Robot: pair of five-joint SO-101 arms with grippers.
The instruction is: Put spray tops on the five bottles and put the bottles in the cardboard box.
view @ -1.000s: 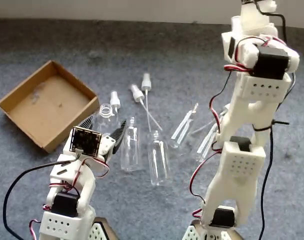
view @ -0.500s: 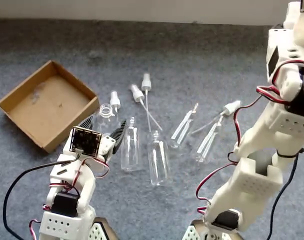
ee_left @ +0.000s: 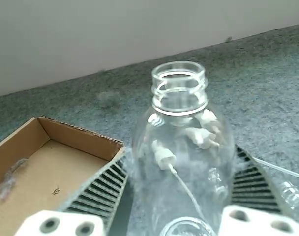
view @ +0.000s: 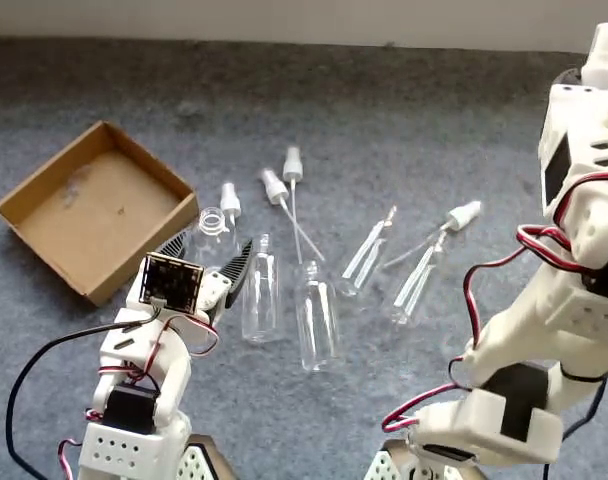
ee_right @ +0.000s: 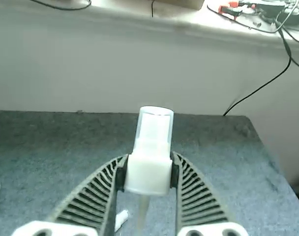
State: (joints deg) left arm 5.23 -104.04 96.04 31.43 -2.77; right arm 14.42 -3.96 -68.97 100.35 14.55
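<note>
My left gripper [view: 212, 246] is shut on a clear open-necked bottle [ee_left: 179, 128], held upright beside the cardboard box [view: 54, 235]. In the right wrist view my right gripper [ee_right: 148, 164] is shut on a white spray top [ee_right: 150, 147], lifted above the grey table with its tube hanging down. Several more clear bottles [view: 317, 320] lie on their sides in the middle of the table. Three spray tops [view: 275, 186] lie just beyond them, and another spray top [view: 464, 214] lies to their right.
The open, brown cardboard box stands at the left with its near corner close to my left gripper. The right arm [view: 584, 200] rises tall along the right edge. Grey carpet-like table surface [view: 384, 120] stretches behind the bottles to a pale wall.
The right arm has swung from over the table's right-middle out to the right edge, uncovering the spray top and bottle there. The left arm and its bottle have not moved.
</note>
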